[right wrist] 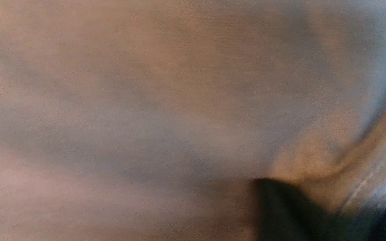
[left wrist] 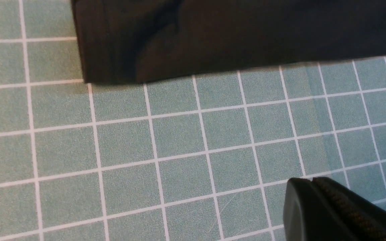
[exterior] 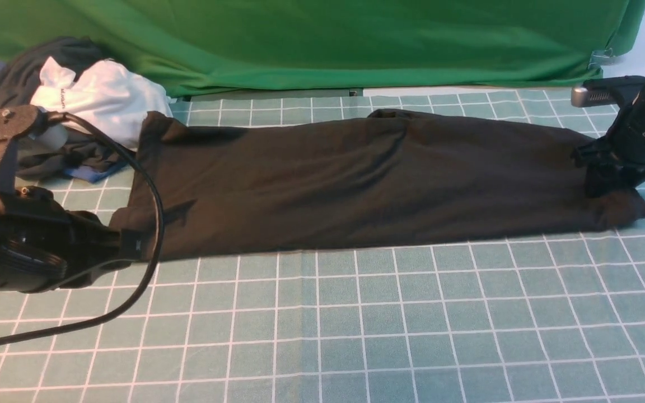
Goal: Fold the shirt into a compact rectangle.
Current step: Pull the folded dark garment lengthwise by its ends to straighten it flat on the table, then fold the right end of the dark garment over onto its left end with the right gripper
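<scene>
Shirt (exterior: 367, 179) lies flat on worktop (exterior: 356, 324) as a long narrow band, one end just beside clothes pile (exterior: 98, 95). Step, by judgement: lengthwise folds done, end-over-end fold due. L hand (exterior: 129, 246): jaws together, empty, held well above worktop, in front of band. R hand (exterior: 608, 182): on end farthest from pile; grip cannot be told, wrist view blurred. Next: secure that end, carry it toward pile w/o skew.
</scene>
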Controlling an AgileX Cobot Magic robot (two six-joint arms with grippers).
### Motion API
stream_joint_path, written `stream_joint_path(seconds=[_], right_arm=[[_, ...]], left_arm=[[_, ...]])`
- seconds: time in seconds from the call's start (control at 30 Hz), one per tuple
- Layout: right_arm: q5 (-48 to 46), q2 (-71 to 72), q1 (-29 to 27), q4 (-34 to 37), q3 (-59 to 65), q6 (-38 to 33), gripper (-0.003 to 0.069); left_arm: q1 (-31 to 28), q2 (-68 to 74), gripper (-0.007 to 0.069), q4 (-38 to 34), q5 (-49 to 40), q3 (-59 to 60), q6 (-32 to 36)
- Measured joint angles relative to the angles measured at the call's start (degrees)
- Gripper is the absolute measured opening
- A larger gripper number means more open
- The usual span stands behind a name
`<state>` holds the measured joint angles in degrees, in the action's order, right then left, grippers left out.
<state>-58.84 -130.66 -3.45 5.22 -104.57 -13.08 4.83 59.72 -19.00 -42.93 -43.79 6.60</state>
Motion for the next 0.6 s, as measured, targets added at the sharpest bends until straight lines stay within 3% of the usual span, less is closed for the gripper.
stream_joint_path(seconds=[0.1,0.47,0.6], right_arm=[[-1.52,0.0,-0.35,-0.21,-0.77,-1.38,0.0055],[-8.76,7.4,-5.21,-3.78,-5.84,2.81,0.0048],[-9.53,9.8,-4.27,-4.24,-7.25,3.98,0.0048]], left_arm=[[0.0,0.0,0.0013,-0.32,0.0,0.0,0.0],[0.0,0.0,0.0013,-0.4,0.76,0.0,-0.1],[0.0,0.0,0.0013,-0.46,2.43,0.0,-0.1]])
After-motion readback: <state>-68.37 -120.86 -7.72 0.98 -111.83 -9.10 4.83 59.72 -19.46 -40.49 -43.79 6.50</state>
